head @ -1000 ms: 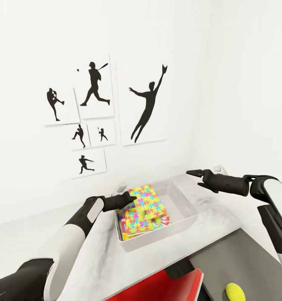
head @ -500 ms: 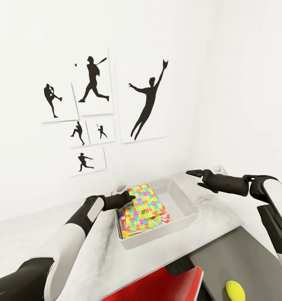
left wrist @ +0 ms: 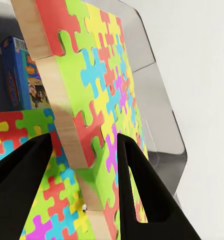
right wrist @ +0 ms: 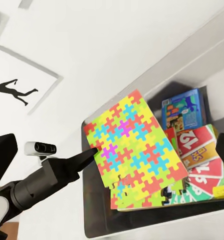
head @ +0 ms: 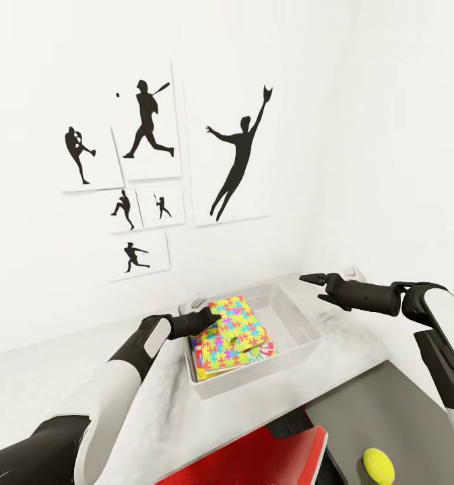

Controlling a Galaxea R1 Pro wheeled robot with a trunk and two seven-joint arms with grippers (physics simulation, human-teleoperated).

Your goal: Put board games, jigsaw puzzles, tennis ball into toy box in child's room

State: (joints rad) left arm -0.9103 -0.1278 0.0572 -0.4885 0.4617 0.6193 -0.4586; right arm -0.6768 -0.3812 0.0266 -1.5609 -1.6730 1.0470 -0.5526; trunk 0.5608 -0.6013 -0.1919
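Over the toy box [head: 301, 347] on the white table [head: 65, 377], the left gripper [left wrist: 84, 165] is clamped on the edge of a jigsaw puzzle [head: 235, 323], holding it tilted above the other puzzle and the board games [right wrist: 199, 150] already lying inside, probably so it can be laid flat on the stack. Beside the box, the right gripper [head: 312, 277] hovers with nothing in it, its jaws standing open. Still outside, the tennis ball [head: 378, 466] lies low on a grey surface near a red chair [head: 254, 458], well apart from the box.
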